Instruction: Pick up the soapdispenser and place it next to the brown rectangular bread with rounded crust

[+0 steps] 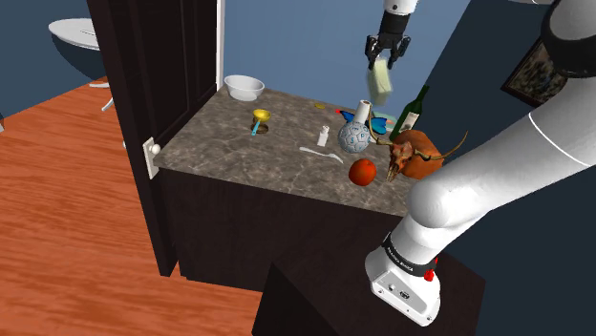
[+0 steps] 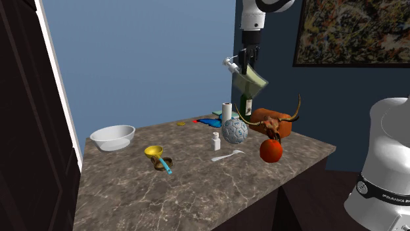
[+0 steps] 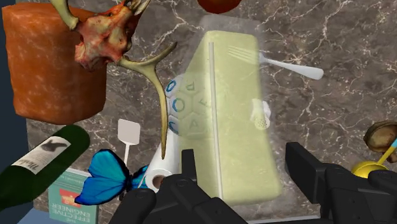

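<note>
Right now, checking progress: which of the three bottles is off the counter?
The pale green soap dispenser in the gripper; the wine bottle and small white bottle stand on the counter.

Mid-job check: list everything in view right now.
soap dispenser: 1, pale yellow-green, in the tool, above counter
bread: 1, orange-brown, counter's right end, shoulder view
horned skull: 1, reddish-brown, by bread
bottle: 1, dark green, beside bread
ball: 1, white and blue, mid-counter
round fruit: 1, red, by the skull
bowl: 1, white, counter's far corner
scoop: 1, yellow, between bowl and ball
fork: 1, white, near ball
counter: 1, grey marbled
tool: 1, black, shut on soap dispenser
arm: 1, white
</note>
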Tool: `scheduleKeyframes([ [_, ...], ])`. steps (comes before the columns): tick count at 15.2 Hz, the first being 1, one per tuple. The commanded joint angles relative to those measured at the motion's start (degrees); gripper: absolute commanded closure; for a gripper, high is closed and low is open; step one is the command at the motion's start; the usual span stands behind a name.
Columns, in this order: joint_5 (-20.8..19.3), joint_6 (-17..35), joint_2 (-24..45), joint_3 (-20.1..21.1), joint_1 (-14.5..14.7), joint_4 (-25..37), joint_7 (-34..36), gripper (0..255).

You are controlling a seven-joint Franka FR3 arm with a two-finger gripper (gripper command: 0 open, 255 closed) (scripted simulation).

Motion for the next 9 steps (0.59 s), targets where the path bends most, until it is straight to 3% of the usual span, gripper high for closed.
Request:
scheduleKeyframes([
  [1, -0.68, 0.5, -2.75, -1.45, -0.99, -2.67, -2.19, 255],
  [9, -3.91, 1.07, -11.11, -7.6, -4.91, -9.29, -10.93, 255],
])
